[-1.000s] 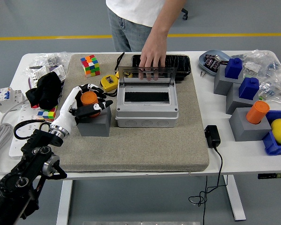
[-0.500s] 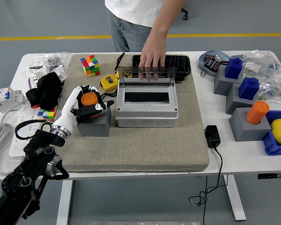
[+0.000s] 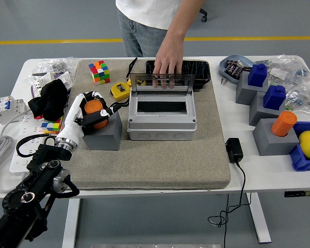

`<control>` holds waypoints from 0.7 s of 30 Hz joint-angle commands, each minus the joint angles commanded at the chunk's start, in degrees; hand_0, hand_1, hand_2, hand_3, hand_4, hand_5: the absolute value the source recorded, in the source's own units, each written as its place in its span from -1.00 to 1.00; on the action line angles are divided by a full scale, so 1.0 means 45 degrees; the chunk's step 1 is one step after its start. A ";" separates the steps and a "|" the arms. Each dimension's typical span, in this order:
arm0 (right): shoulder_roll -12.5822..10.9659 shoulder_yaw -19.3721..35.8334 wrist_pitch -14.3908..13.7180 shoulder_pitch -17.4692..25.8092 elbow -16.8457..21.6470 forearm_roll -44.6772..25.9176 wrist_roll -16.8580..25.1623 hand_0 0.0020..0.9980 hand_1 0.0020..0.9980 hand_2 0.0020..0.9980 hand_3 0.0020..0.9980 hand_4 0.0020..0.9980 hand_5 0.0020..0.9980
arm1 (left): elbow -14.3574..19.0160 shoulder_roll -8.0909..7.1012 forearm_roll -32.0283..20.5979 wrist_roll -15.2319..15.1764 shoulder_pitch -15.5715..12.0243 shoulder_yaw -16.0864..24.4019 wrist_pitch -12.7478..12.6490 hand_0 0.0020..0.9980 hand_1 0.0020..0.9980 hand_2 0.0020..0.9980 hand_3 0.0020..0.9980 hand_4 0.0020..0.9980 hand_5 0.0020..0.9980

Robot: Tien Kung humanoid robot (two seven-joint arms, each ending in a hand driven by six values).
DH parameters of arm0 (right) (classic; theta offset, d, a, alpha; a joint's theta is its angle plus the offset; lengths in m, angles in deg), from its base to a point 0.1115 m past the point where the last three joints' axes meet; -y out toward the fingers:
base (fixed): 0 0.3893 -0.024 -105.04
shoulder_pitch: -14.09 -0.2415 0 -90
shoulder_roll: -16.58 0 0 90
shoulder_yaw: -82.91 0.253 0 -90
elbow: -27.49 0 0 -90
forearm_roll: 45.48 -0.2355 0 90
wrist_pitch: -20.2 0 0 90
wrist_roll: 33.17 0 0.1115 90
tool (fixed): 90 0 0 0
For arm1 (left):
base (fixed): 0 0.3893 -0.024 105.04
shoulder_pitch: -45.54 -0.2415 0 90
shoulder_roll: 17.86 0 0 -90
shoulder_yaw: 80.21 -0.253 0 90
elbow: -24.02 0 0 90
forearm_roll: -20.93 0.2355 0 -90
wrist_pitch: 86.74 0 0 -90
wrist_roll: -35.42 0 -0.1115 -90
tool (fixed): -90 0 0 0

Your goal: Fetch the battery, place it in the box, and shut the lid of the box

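Right now my left hand (image 3: 95, 111) has its fingers curled around the orange battery (image 3: 94, 109) seated atop the grey block (image 3: 103, 135), and I worry a loose grip drops it short of the open box (image 3: 161, 118).

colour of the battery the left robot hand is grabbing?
Orange: the battery in the left robot hand, on a grey block. Head view, the only one.

The person (image 3: 160, 20) behind the box (image 3: 161, 120) is cut off below the chest; the battery's (image 3: 94, 112) lower half hides within the left hand (image 3: 95, 111).
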 joint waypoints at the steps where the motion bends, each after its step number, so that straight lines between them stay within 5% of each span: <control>1: 0.0004 -0.0006 0.0001 -0.0005 0.0000 -0.0008 0.0005 0.69 0.67 0.62 0.66 1.00 1.00 | 0.0001 0.0000 -0.0053 -0.0020 0.0014 0.0009 -0.0037 -0.94 -1.00 -0.99 -1.00 1.00 -0.72; 21: -0.0023 0.0035 -0.0009 -0.0031 0.0000 0.0032 -0.0012 0.69 0.67 0.62 0.66 1.00 1.00 | 0.0191 0.0000 0.0104 -0.0170 0.0315 0.0323 -0.0456 -0.95 -1.00 -1.00 -1.00 1.00 -0.70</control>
